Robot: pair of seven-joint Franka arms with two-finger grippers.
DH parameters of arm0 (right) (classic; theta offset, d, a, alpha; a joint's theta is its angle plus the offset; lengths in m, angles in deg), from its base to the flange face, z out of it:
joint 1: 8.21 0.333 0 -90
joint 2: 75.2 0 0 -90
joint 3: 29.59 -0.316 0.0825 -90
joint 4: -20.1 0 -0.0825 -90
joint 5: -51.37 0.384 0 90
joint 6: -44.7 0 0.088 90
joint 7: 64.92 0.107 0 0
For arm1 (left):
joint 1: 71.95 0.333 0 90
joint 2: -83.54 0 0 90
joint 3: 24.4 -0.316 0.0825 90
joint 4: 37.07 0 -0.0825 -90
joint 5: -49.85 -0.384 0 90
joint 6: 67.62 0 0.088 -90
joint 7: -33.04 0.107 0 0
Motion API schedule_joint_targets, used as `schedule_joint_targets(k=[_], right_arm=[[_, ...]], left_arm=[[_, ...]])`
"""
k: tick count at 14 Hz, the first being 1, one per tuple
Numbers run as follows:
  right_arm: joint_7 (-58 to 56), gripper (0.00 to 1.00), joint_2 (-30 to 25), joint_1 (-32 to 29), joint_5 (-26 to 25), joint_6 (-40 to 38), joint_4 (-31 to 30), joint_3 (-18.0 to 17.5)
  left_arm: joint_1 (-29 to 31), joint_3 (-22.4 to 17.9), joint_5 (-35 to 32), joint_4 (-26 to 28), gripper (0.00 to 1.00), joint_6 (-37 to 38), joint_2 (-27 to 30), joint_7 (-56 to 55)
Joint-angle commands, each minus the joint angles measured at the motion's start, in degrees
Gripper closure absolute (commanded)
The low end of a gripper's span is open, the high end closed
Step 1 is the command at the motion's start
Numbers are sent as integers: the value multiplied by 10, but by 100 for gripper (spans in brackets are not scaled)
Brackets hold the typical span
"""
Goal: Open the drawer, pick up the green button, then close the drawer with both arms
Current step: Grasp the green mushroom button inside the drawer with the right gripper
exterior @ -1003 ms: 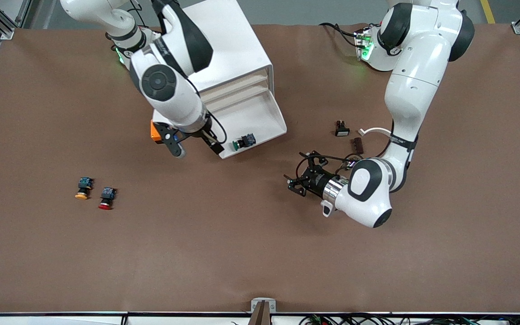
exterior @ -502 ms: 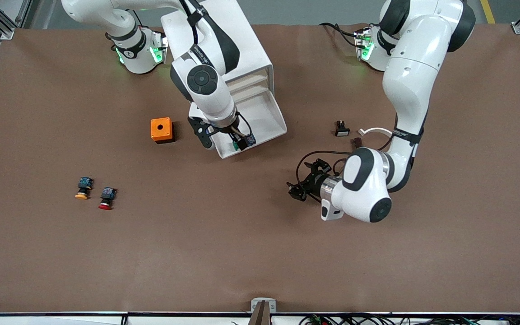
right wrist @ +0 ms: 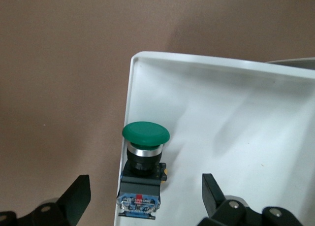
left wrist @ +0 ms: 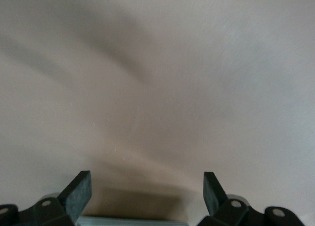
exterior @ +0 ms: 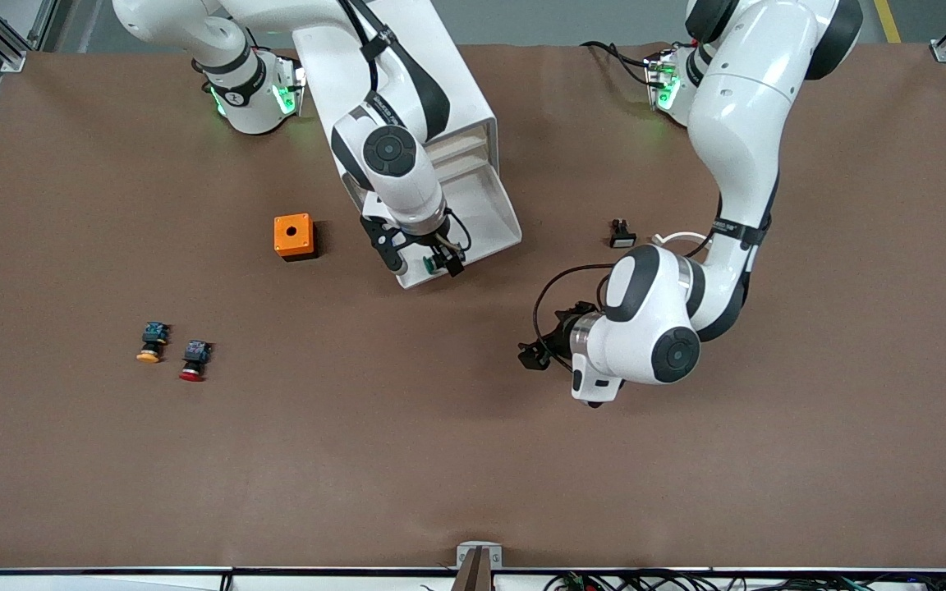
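Observation:
The drawer [exterior: 485, 215] is pulled out of the white cabinet [exterior: 407, 74]. The green-capped button [exterior: 430, 264] lies on its side at the drawer's front corner, nearest the front camera. My right gripper [exterior: 422, 259] is open and hangs well above that corner. In the right wrist view the button [right wrist: 143, 152] lies between the open fingers, with its cap pointing away from the gripper [right wrist: 145, 199] and its bluish block nearest it. The fingers do not touch it. My left gripper [exterior: 532, 355] is open and empty, well above bare table toward the left arm's end. Its wrist view shows only the gripper [left wrist: 146, 192] and brown mat.
An orange box [exterior: 292, 235] stands beside the drawer toward the right arm's end. A yellow-capped button [exterior: 150, 342] and a red-capped button [exterior: 193, 360] lie nearer the front camera. A small black part [exterior: 622, 234] and a white clip [exterior: 674, 238] lie by the left arm.
My right gripper has moved from beside the orange box to over the drawer's front corner and is now above the button. My left arm has turned its wrist and shifted slightly toward the front camera.

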Motion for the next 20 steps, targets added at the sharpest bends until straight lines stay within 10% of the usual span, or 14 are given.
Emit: schedule_joint_targets(k=[1,3,6,20], right_arm=[[19,0,7,12,8,17,-2,6],[19,0,13,17,8,22,-1,6],[7,96,13,14,7,20,1,6],[-230,100,-7,-86,4,-144,104,11]], left_arm=[[-2,-2,-41,13,0,-30,23,18],[-3,-2,-43,14,0,-61,23,26],[-4,0,-82,13,0,-74,29,30],[-47,3,-202,22,0,-116,27,-79]])
